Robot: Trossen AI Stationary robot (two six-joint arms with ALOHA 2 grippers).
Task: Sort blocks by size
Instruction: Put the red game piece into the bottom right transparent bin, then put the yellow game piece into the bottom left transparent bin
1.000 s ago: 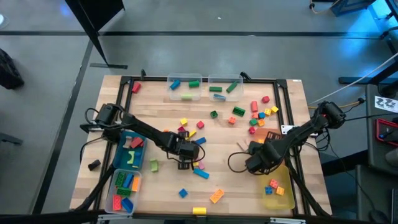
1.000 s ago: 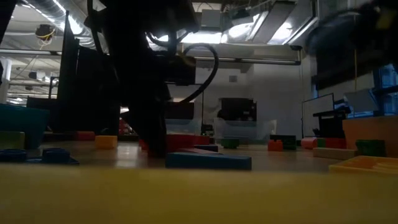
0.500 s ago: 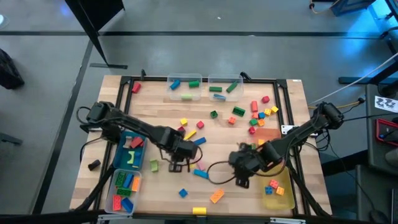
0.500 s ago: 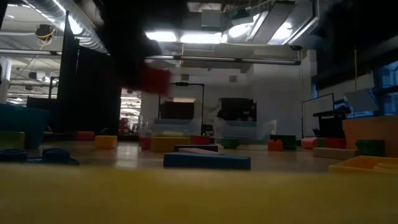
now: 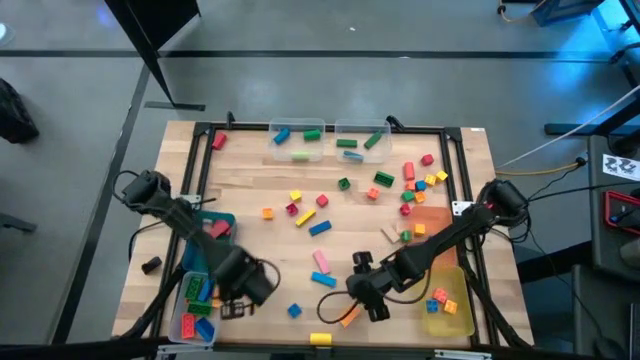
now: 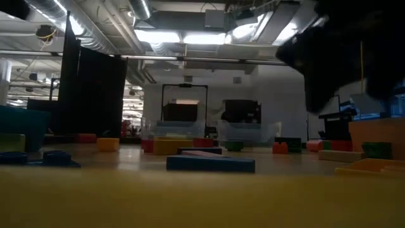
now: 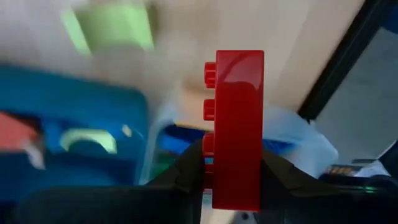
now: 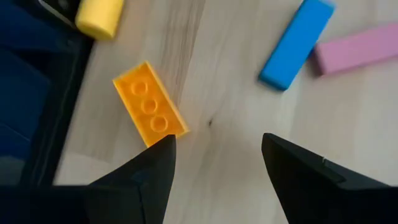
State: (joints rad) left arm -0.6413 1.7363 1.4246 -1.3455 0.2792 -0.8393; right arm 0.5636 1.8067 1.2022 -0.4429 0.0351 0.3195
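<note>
Table (image 5: 260, 190): loose blocks scattered across the middle and far right.
Clear bin (image 5: 188, 322): near left corner; drop target, by my judgement.
Left gripper (image 7: 231, 177): clamped on red block (image 7: 238, 127); release only once squarely over the bin.
Right gripper (image 8: 217, 155): jaws apart, just beside orange block (image 8: 150, 104); straddle its long sides before closing.

The left hand (image 7: 233, 177) pinches an upright red studded brick (image 7: 236, 127) between its dark fingers (image 7: 186, 171), above a blurred blue bin (image 7: 74, 124) and wooden desk (image 7: 298, 43).
</note>
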